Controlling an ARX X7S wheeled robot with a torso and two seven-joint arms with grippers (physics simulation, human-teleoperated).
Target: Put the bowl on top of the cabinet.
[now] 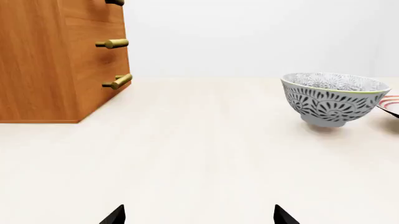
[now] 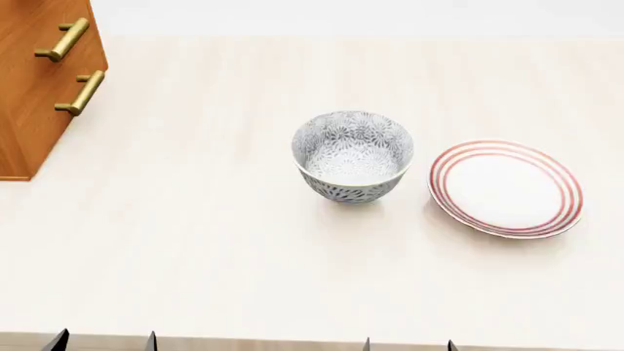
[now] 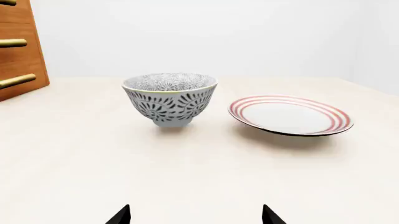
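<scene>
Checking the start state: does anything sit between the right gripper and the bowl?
Nothing visible does. Bare table lies between the right gripper and the bowl; the plate sits beside the bowl, off that line.

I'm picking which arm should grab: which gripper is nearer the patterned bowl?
Right. The right gripper sits almost straight in front of the bowl; the left gripper is off toward the cabinet side.

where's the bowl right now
In the head view the bowl stands upright on the table near centre, just left of the red-ringed plate and well right of the cabinet.
</scene>
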